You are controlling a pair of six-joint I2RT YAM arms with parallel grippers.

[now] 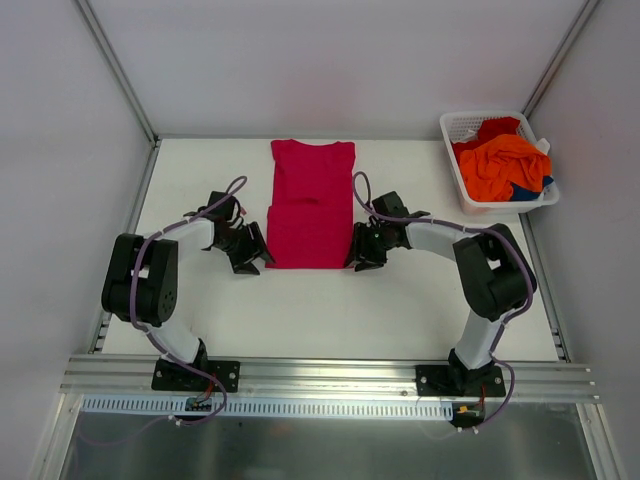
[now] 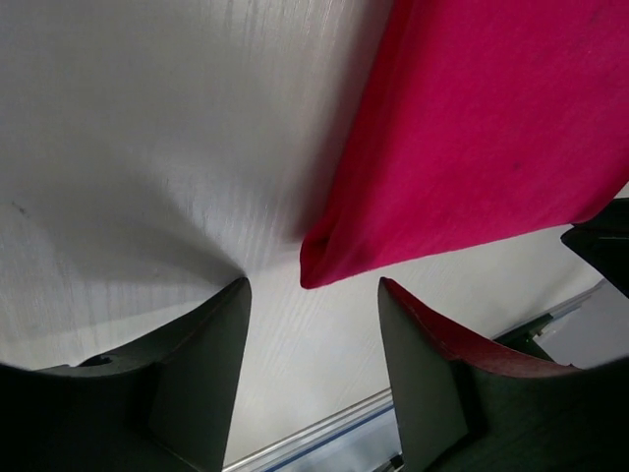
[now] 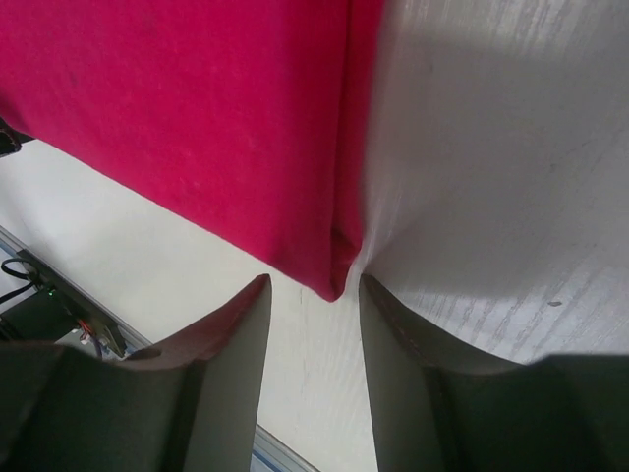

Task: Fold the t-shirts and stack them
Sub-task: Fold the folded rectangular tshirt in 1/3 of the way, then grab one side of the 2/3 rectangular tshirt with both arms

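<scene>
Magenta-pink t-shirt (image 1: 311,205) lying flat at table (image 1: 400,310) centre, sides folded in to a narrow strip, near hem between the two grippers, far edge close to the back wall. Left gripper (image 2: 313,324) with jaws spread, nothing held, near left hem corner just ahead of the fingertips; right gripper (image 3: 313,310) likewise parted and holding nothing, near right hem corner at the gap. Bare surface open toward the near rail; white basket (image 1: 455,128) at far right corner holding orange t-shirt (image 1: 505,165) with red and blue cloth.
</scene>
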